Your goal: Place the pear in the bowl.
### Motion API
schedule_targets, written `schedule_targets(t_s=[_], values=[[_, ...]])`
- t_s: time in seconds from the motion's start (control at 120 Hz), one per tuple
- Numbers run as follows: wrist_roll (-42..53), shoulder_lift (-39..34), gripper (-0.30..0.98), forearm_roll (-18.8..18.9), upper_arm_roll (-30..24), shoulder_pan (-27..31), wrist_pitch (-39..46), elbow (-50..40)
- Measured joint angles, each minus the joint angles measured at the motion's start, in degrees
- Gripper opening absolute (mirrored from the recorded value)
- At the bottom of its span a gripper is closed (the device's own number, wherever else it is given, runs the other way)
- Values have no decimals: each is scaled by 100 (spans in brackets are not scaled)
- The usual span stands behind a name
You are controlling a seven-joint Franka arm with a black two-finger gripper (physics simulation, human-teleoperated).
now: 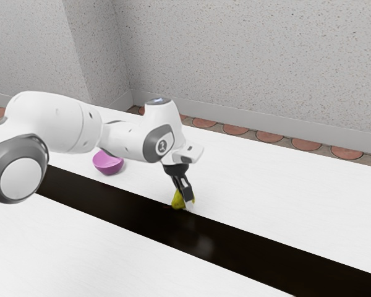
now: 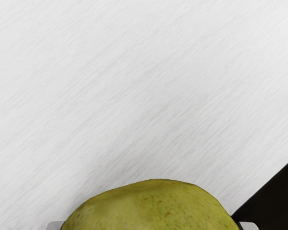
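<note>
On the worktop stands one bowl, upright. One pear (located outside the bowl) is pinched from two sides by one gripper.

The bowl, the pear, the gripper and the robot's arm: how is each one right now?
Bowl: upright, open side up, without the pear in it.
Pear: pinched between two fingers, outside the bowl.
Gripper: closed on the pear, pointing down.
Arm: stretched out over the table, bent downward at its wrist.
</note>
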Motion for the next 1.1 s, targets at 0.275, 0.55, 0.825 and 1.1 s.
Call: schedule_targets(t_s=[0.275,0.55,0.825,1.1], values=[[-41,-1086,13,163,55,147,-12,-489],[397,-1611,8,234,1290,261,-278,-347],[878,-891,5,208,2060,502,-337,679],[1212,235,6,-99,2033,787,-336,1264]])
